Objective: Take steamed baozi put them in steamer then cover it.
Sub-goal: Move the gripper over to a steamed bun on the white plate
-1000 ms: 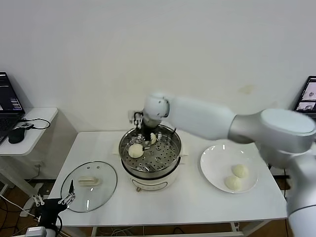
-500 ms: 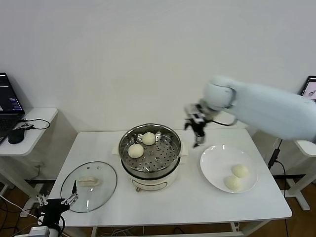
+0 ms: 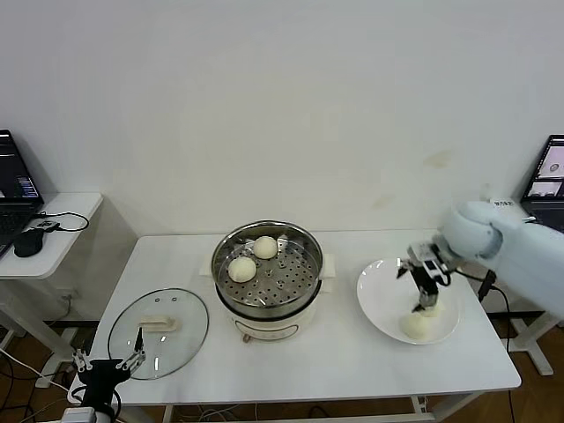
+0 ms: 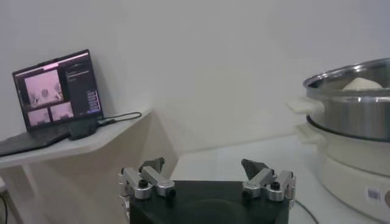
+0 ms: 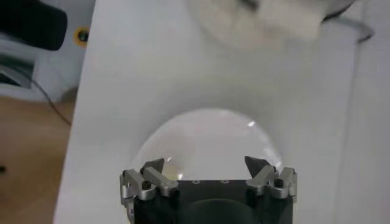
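The steel steamer (image 3: pixel 269 280) stands mid-table on its cream base. Two baozi (image 3: pixel 242 269) (image 3: pixel 265 247) lie on its perforated tray. Two more baozi are on the white plate (image 3: pixel 377 304) at the right: one (image 3: pixel 414 326) near the front, the other (image 3: pixel 433 308) partly hidden behind my right gripper (image 3: pixel 426 284). That gripper hangs open and empty just above the plate, which shows under it in the right wrist view (image 5: pixel 207 137). My left gripper (image 3: pixel 107 363) is open and empty, raised at the table's front left corner. The left wrist view shows the steamer (image 4: pixel 353 106) beyond it.
The round glass lid (image 3: pixel 159 326) with cream handle lies flat on the table, left of the steamer, by my left gripper. A side table with a laptop (image 4: pixel 55 91) and mouse (image 3: pixel 28 242) stands at the far left. Another screen (image 3: pixel 546 176) is at the far right.
My right arm left a second baozi in the steamer, drew out, swung right and came down over the plate. The left gripper barely shifted.
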Robot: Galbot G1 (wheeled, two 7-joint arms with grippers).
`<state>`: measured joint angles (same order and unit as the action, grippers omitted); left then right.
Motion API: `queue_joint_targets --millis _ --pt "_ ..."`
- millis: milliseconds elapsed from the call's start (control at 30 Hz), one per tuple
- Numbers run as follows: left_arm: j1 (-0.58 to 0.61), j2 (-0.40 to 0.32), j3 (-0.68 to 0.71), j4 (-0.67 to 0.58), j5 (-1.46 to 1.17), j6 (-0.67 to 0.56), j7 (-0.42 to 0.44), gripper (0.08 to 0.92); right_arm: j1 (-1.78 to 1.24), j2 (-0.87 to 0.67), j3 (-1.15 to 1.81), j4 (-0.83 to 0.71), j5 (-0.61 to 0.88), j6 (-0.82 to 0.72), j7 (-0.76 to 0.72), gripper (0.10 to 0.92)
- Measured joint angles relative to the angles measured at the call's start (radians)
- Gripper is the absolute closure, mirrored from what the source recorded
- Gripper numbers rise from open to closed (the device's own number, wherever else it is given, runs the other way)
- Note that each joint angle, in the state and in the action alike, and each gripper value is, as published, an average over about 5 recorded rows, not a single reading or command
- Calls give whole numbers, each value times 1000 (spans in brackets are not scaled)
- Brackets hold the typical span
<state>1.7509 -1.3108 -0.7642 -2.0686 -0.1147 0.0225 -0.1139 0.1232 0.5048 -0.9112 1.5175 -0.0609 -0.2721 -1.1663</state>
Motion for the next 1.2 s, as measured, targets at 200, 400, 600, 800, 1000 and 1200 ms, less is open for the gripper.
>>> queue_joint_targets --millis 200,400,600,800,1000,1200 --pt "2 -6 1 4 8 0 0 177 -96 4 51 -45 -57 8 8 202" --pt "3 -7 -2 7 9 0 0 177 -158 36 85 -91 -96 9 19 203" --pt "5 -7 -8 13 8 0 -1 177 -191 84 104 -136 -124 6 28 203" --pt "4 -7 -12 15 6 -1 -1 177 -209 110 112 -162 -140 -3 24 245" --pt "3 -9 -12 17 5 -1 -2 177 -215 115 120 -174 -141 -9 19 362" --pt "4 -10 -11 15 5 -1 -2 177 -215 115 130 -176 -134 -11 14 437"
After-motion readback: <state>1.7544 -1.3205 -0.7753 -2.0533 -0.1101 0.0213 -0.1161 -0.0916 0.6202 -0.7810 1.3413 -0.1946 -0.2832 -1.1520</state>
